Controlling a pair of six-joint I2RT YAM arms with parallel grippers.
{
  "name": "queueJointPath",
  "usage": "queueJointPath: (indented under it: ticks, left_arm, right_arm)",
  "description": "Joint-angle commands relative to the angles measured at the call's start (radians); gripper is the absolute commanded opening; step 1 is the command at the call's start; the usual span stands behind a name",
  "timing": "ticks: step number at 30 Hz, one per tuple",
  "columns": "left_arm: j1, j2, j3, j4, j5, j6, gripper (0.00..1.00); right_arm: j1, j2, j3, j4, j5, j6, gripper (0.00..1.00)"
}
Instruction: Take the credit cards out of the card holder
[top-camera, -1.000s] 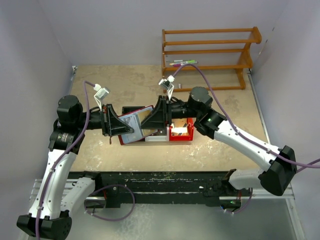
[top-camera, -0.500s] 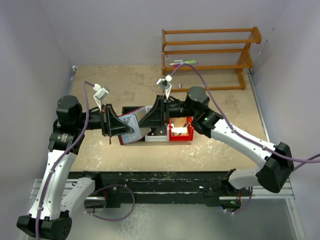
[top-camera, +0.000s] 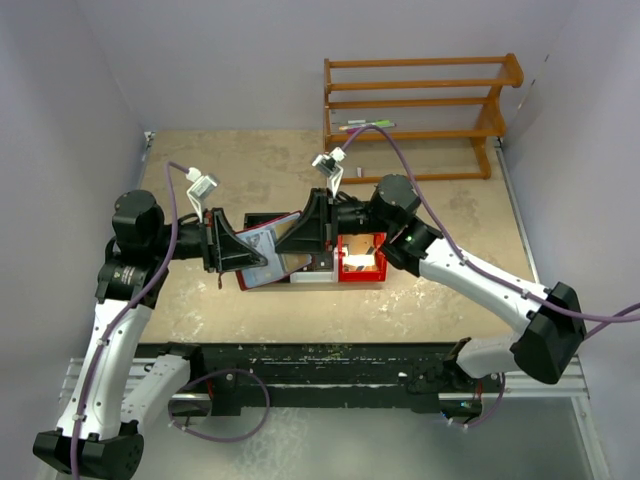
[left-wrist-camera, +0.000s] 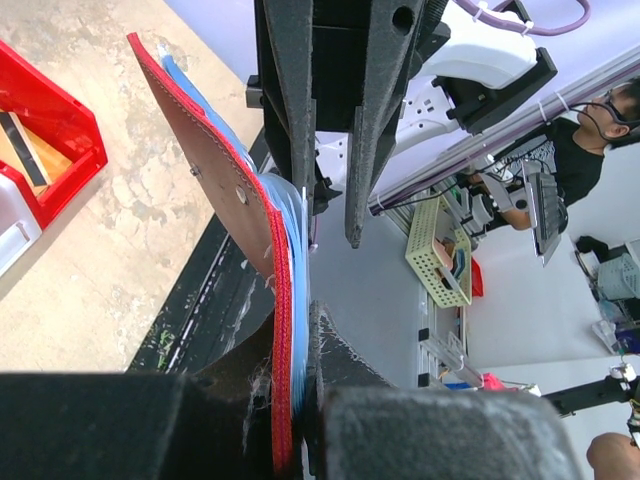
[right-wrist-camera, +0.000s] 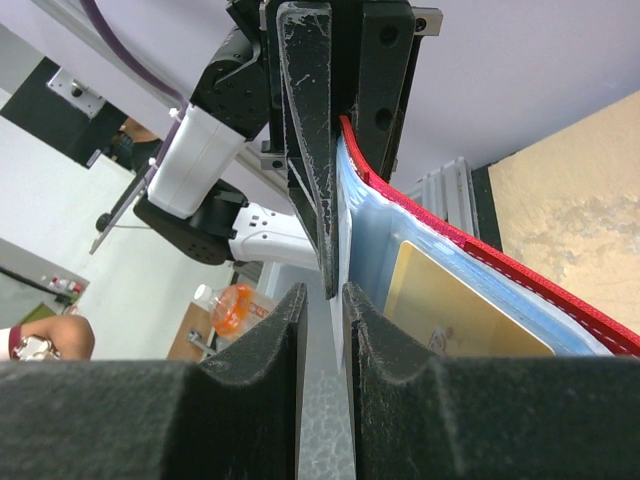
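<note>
Edging closer to the left gripper (left-wrist-camera: 297, 345) over the last second, the right gripper (right-wrist-camera: 322, 293) is drawing its jaws together. Only a thin slit is showing between them, and whether they are already nipping a sleeve edge cannot be told. The left jaws are pinching the card holder (left-wrist-camera: 215, 190) by one end and holding it roughly flat, off the counter (top-camera: 420, 300). Its free end is reaching up to the tips of the right jaws.

A gold credit card (right-wrist-camera: 455, 305) is sitting in one of the holder's blue-grey sleeves, just beside the right jaws. Behind those jaws, under the right wrist, a red bin (top-camera: 362, 272) is resting on the counter with something flat and tan and a dark strip lying inside. A white bin (top-camera: 312, 277) is standing against it, beneath the jaws, with its contents hidden.

The right wrist view is showing the gold card in its sleeve. The left wrist view is showing the holder edge-on, a maroon cover over blue sleeves, with a corner of the red bin beyond the left jaws. The top view is showing both bins side by side, and a wooden rack (top-camera: 415, 115) far beyond both pairs of jaws.
</note>
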Motion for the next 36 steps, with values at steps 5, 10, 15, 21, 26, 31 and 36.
queueJointPath:
  ticks: [5,10,15,21,26,31,36]
  left_arm:
    - [0.002,-0.006,0.058,0.027,0.012,0.021,0.10]
    - [0.002,-0.005,0.054,0.023,0.009,0.025,0.13]
    - [0.002,0.026,0.070,-0.070,-0.077,0.099,0.13]
    - [0.002,0.040,0.088,-0.113,-0.054,0.132,0.12]
    - [0.002,0.020,0.087,-0.086,-0.023,0.116,0.11]
    - [0.002,0.016,0.084,-0.067,0.002,0.104,0.10]
    - [0.002,0.013,0.070,-0.052,-0.001,0.099,0.11]
  right_arm:
    - [0.015,0.045,0.003,0.137,-0.024,0.060,0.21]
    - [0.017,0.065,-0.003,0.162,-0.027,0.086,0.16]
    - [0.024,0.057,0.017,0.033,0.032,0.011,0.15]
    - [0.024,0.060,0.003,-0.067,0.086,-0.037,0.39]
    - [0.021,0.026,-0.058,-0.056,0.111,-0.009,0.41]
    - [0.021,0.034,-0.049,-0.026,0.121,-0.009,0.38]
    - [0.023,0.091,-0.022,0.098,0.095,0.071,0.21]
